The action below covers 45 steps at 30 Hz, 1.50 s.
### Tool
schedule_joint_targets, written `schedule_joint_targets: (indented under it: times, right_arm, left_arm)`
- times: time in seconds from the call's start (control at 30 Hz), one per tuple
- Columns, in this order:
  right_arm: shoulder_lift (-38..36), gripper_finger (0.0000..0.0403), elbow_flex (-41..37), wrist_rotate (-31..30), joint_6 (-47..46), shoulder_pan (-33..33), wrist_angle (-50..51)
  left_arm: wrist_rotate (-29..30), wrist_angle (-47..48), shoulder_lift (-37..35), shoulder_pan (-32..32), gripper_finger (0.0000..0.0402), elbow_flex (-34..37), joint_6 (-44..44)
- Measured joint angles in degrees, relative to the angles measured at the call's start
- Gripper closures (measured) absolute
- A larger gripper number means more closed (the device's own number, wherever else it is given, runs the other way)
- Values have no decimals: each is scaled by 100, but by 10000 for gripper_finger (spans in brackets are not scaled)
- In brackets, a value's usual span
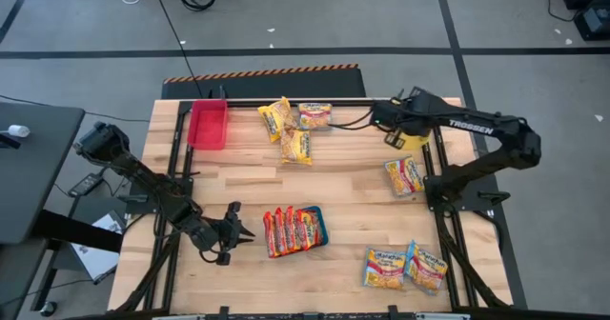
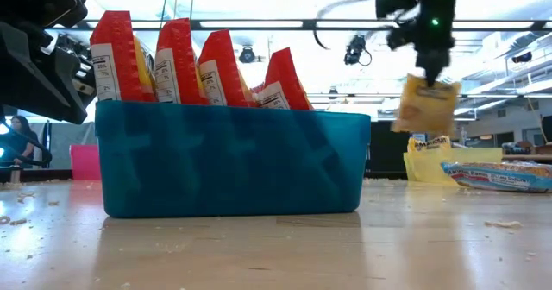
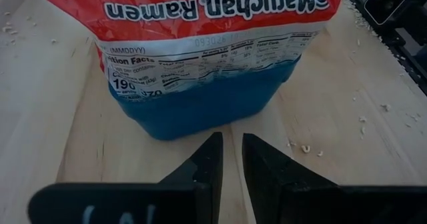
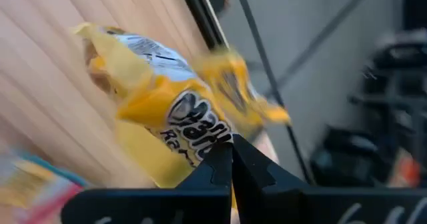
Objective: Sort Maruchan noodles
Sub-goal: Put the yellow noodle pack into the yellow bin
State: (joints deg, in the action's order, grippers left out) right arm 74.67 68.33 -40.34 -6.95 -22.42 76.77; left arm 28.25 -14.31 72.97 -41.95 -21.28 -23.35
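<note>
The blue bin [image 1: 317, 227] near the middle of the worktop [image 1: 353, 182] holds red-orange packets [image 1: 289, 230] standing on edge. The red bin [image 1: 209, 124], at a far corner from it, looks empty. Right tool [image 1: 408, 139], far from the blue bin, is clenched on a yellow packet [image 2: 426, 105]; only the low view shows it hanging clear of the wood. Left tool [image 1: 236, 227] sits just beside the blue bin, fingers nearly together, grasping nothing. Other packets [image 1: 405, 266] lie scattered around.

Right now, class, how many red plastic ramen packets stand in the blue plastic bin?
4 red plastic ramen packets: first, second, third, fourth, standing side by side in the blue plastic bin; others may hide behind.
</note>
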Motion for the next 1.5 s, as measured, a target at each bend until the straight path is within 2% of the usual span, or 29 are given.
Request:
schedule_joint_targets:
  times: [0.1,0.23,0.5,0.7,0.87,0.97,1.23,1.4,1.5]
  right_arm:
    - [-58,400,-265,-151,-63,-325,298]
    - [-152,400,-677,-241,220,-848,152]
    - [-159,400,-1166,-551,1378,-1624,-733]
    - [-159,400,-1472,-467,2084,-1897,-927]
    - [-159,400,-1815,-398,2614,-1944,-1358]
    - [-159,400,-2039,-196,3042,-1940,-1979]
    - [-159,399,-2456,250,4029,-1901,-3587]
    - [-168,398,-2712,686,4836,-1807,-4645]
    - [-168,398,-2880,743,5176,-1825,-5274]
  left_arm:
    - [48,-2,-1,0,340,-4,20]
    - [196,15,-145,4,340,-59,176]
    - [195,1442,-767,10,340,-59,-485]
    - [223,2492,-1710,355,340,-58,-842]
    - [83,3232,-2517,1157,340,-121,-749]
    - [-219,3774,-2656,1809,340,-477,-532]
    - [-1080,4485,-2338,3523,340,-1556,682]
    - [-1455,4479,-1986,4432,340,-1769,1232]
    - [-1761,4416,-1743,4817,340,-1773,1456]
